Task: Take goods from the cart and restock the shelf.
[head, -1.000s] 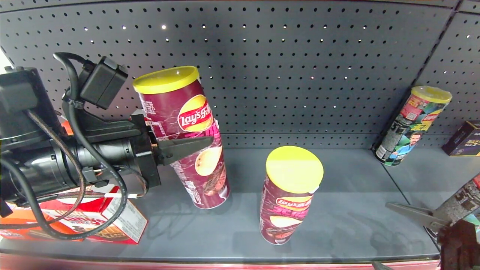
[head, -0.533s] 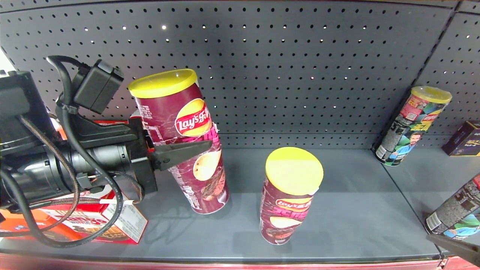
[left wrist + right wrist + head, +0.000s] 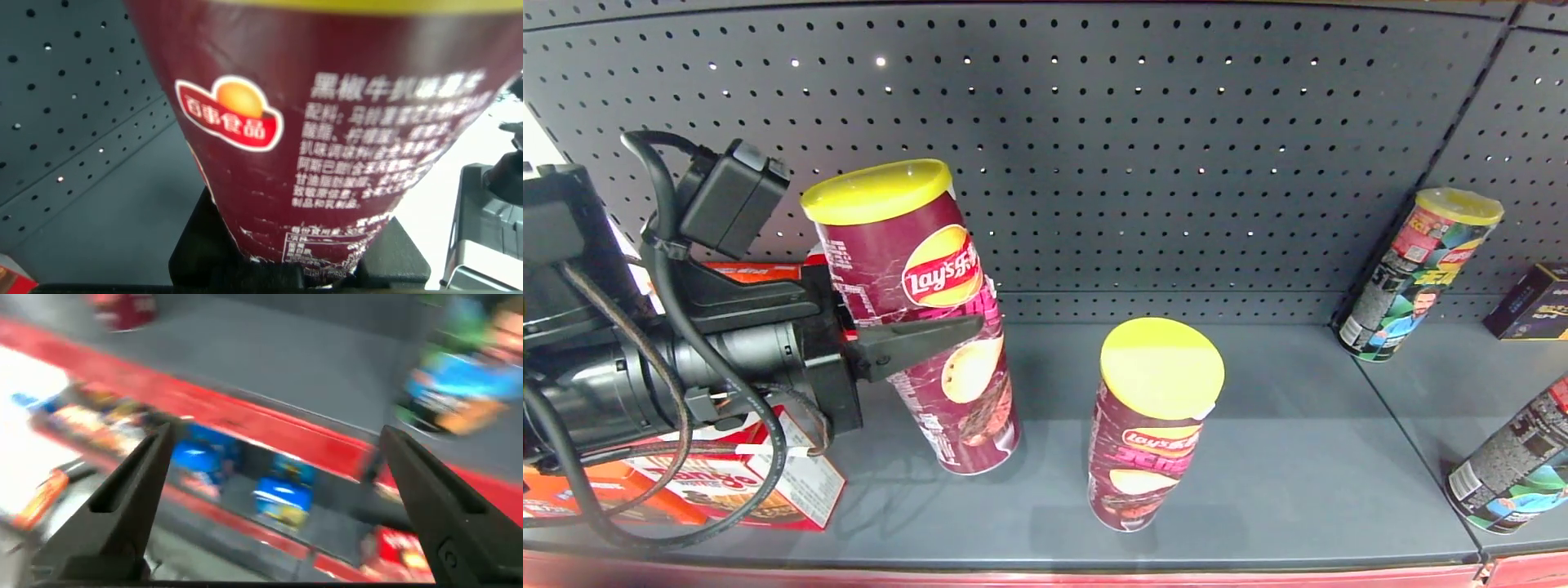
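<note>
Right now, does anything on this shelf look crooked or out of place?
Mostly the red snack box near the left gripper: it lies flat, turned askew to the shelf's front edge. The held chip can and the standing chip can look undamaged.

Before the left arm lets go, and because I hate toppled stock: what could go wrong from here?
1. The left jaws are shut on the held chip can. Whether its base sits flat on the shelf is unclear, so on release it might topple into the second chip can nearby.
2. The arm's cable hangs over the red boxes; pulling back could drag them toward the shelf's front edge.
</note>
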